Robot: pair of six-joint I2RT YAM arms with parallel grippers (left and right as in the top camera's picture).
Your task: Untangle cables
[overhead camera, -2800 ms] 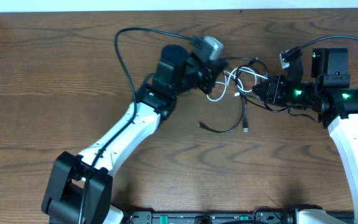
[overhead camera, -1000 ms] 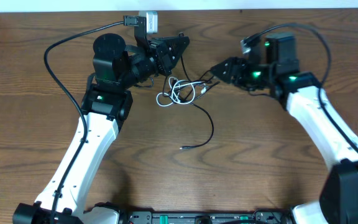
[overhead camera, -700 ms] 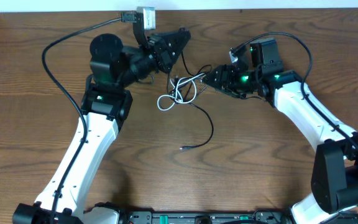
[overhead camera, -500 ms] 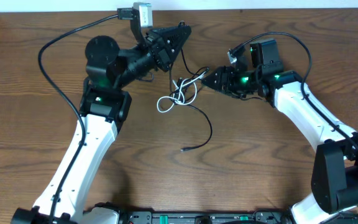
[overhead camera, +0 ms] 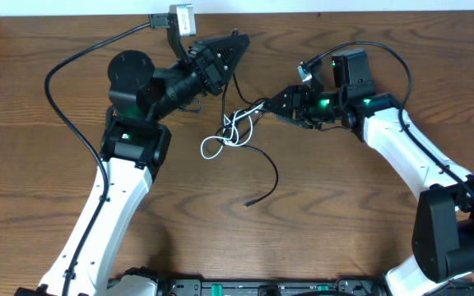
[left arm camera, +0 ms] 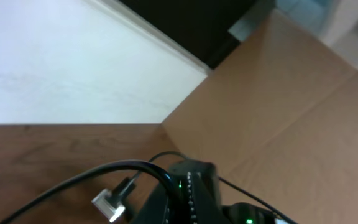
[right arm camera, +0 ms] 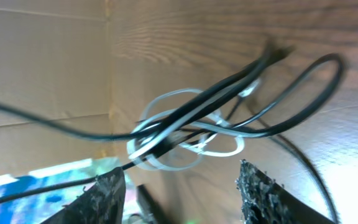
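Cables (overhead camera: pixel 235 123) lie btwn both: R jaws spread just beside them, L jaws pressed together nearby.

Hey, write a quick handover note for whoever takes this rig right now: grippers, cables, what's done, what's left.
Left gripper: shut, near the far edge of the table. A black strand runs from it to the tangle; I can't tell if it's gripped.
Right gripper: open at the tangle's right side, apparently holding nothing.
Cables: black and white knotted together mid-table. The white loop sticks out lower left, and the black tail trails free.
Done: nothing separated.
Left: probably grip one cable with the right and pull them apart.
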